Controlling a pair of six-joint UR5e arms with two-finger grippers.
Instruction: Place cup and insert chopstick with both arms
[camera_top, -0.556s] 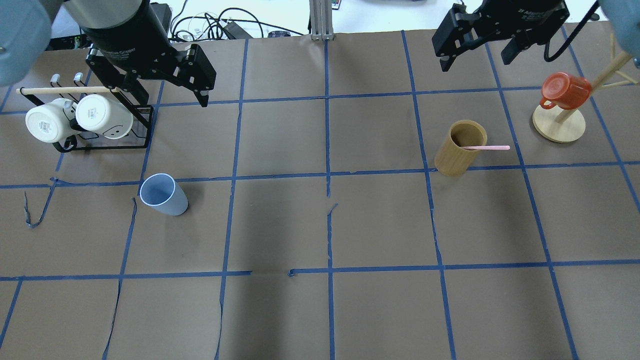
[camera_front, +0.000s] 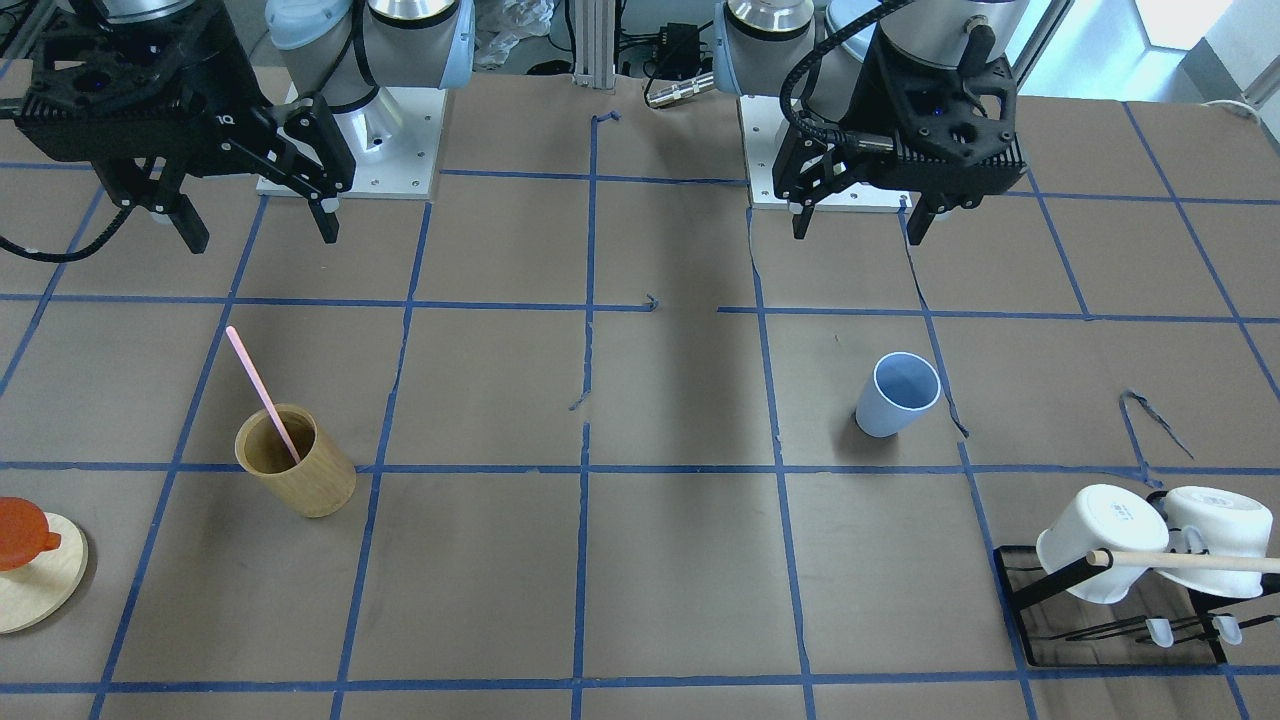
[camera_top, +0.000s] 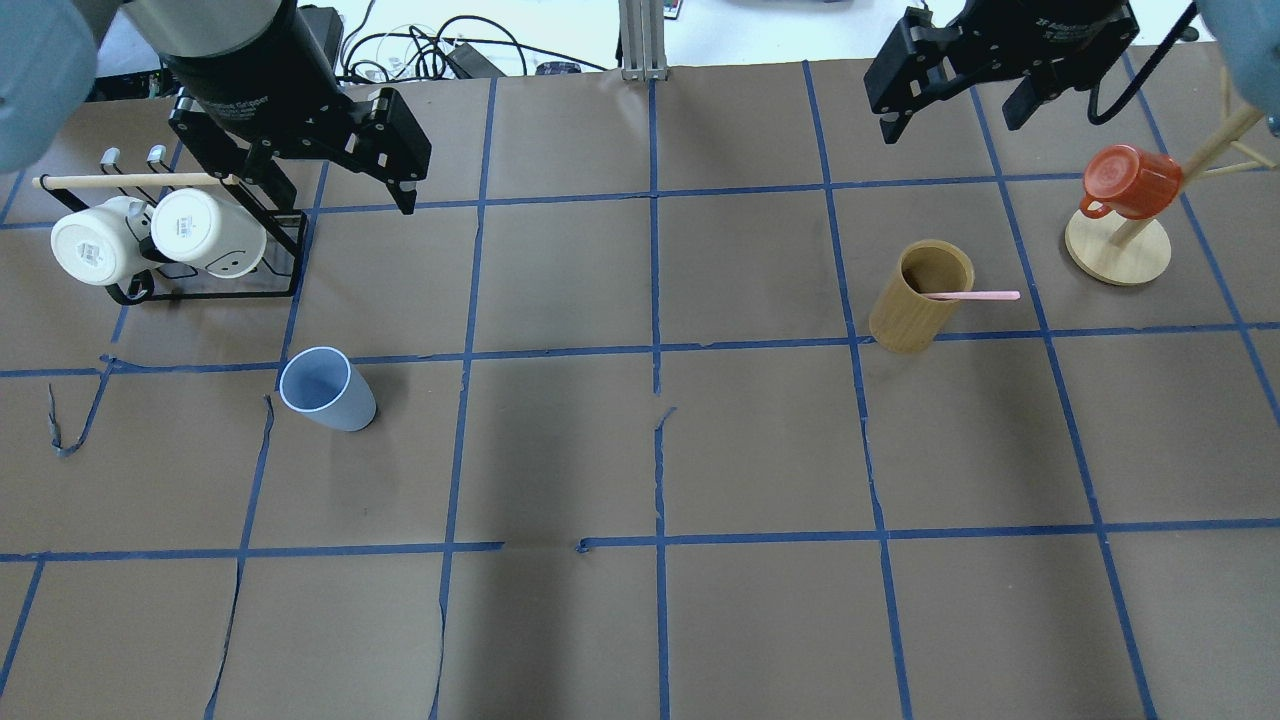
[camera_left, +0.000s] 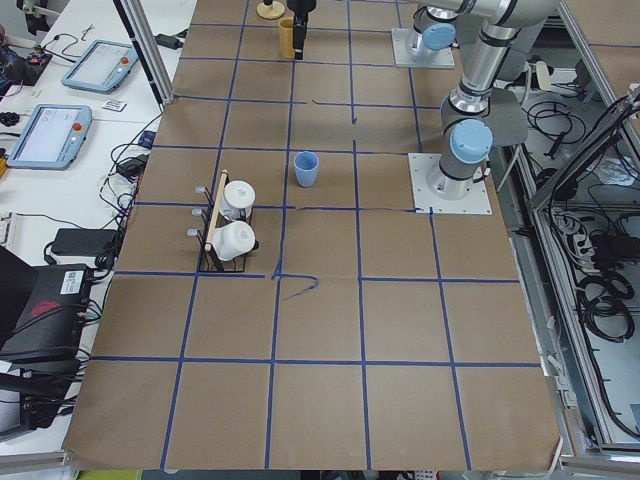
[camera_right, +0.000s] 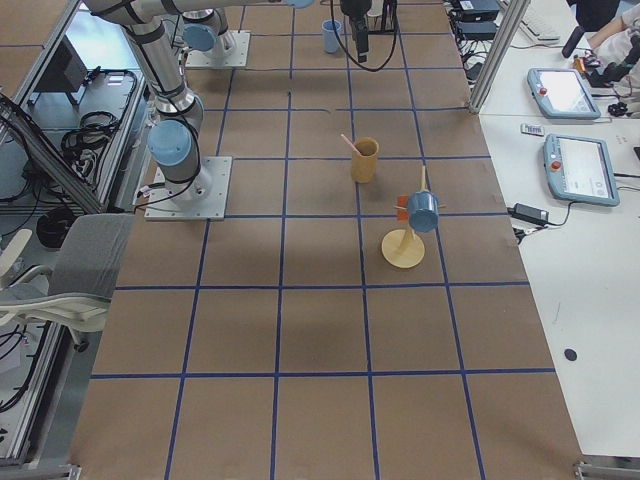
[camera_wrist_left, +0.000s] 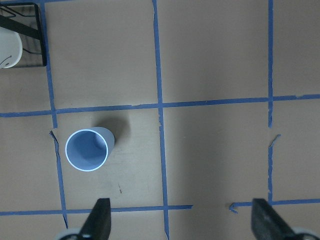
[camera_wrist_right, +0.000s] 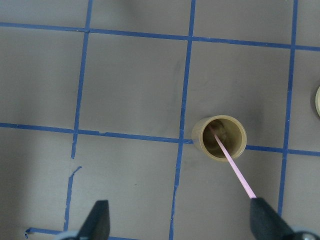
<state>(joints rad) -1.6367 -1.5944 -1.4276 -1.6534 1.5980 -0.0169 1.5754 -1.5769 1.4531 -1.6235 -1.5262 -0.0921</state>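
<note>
The light blue cup (camera_top: 325, 390) stands upright on the brown table, left of centre; it also shows in the front view (camera_front: 898, 393) and the left wrist view (camera_wrist_left: 87, 149). The pink chopstick (camera_top: 975, 295) leans inside a tan bamboo cylinder (camera_top: 918, 300) on the right, and also shows in the right wrist view (camera_wrist_right: 235, 167). My left gripper (camera_top: 340, 190) is open and empty, held high, beyond the cup. My right gripper (camera_top: 952, 120) is open and empty, held high, beyond the cylinder.
A black rack (camera_top: 200, 285) with two white mugs (camera_top: 195, 230) and a wooden rod (camera_top: 130, 181) stands at the far left. A red mug (camera_top: 1130, 180) hangs on a wooden stand (camera_top: 1118, 255) at the far right. Blue tape lines grid the table.
Neither gripper has moved. The cup, the cylinder and the chopstick have not moved.
</note>
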